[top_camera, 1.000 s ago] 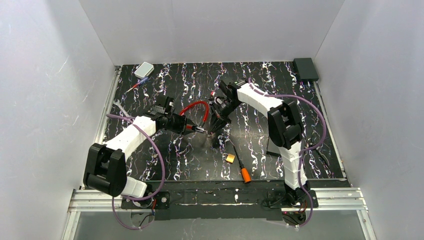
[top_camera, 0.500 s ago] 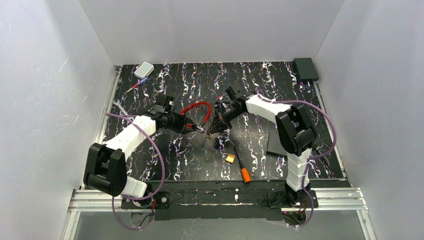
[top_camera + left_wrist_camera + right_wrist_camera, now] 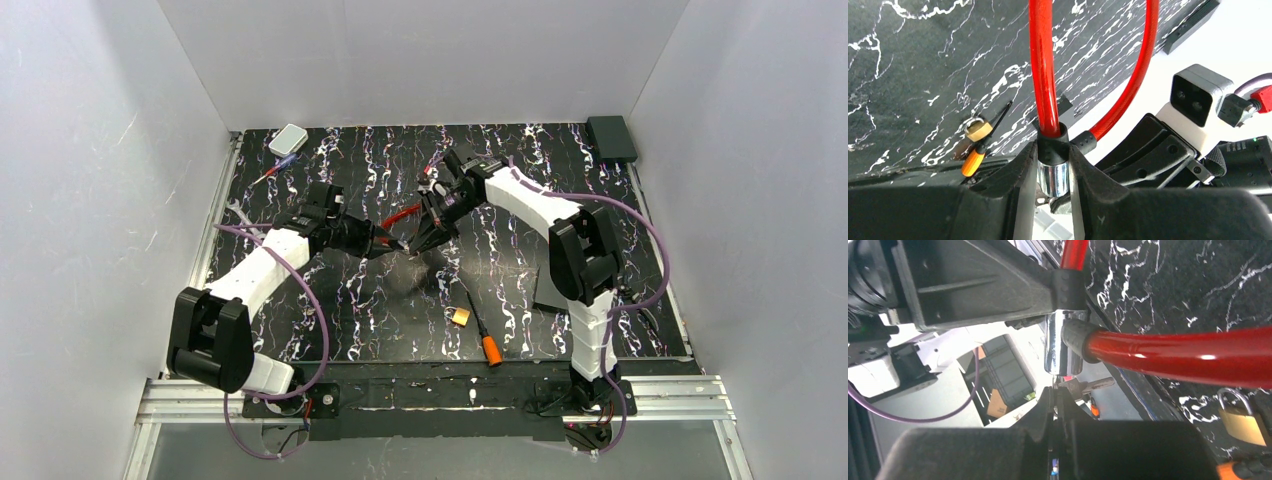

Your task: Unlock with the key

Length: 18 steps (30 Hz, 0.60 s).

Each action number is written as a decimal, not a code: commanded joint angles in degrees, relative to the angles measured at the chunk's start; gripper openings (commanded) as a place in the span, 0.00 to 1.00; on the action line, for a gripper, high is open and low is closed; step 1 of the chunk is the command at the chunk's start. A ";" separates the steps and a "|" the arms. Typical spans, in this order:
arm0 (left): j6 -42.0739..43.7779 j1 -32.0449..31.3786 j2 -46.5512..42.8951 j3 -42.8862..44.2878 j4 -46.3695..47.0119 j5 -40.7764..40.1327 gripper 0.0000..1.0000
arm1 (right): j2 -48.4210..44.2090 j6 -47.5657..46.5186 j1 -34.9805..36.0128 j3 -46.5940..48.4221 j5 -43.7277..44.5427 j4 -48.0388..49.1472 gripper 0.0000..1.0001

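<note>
My left gripper [image 3: 1053,172] is shut on the chrome cylinder [image 3: 1053,177] of a red cable lock [image 3: 1040,65] and holds it above the black marbled table. In the top view the left gripper [image 3: 393,243] meets my right gripper [image 3: 420,240] at mid-table. In the right wrist view the right gripper [image 3: 1055,395] is shut on the small silvery key [image 3: 1083,386], right under the chrome cylinder [image 3: 1060,347]. A second key of the bunch sticks out sideways. I cannot tell how deep the key sits in the lock.
A small brass padlock [image 3: 461,316] and an orange-handled screwdriver [image 3: 482,332] lie near the front edge. A white box [image 3: 289,138] and a small blue-red tool [image 3: 272,170] lie at the far left. A black box [image 3: 611,137] sits in the far right corner.
Both grippers have moved a little away from the front with the lock between them. The right wrist has swung back and turned. The red cable loop now shows less.
</note>
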 commanded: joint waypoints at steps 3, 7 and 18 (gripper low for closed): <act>2.37 -3.70 -4.08 3.60 -3.54 18.72 0.00 | 0.38 -1.34 0.13 -1.59 7.17 5.58 0.01; 2.08 -3.66 -4.64 3.34 -3.90 17.71 0.00 | -1.69 5.73 0.12 -6.63 7.42 8.60 0.01; 2.48 -3.65 -4.64 3.96 -4.84 15.37 0.00 | -3.28 6.43 0.04 -10.31 7.62 9.59 0.01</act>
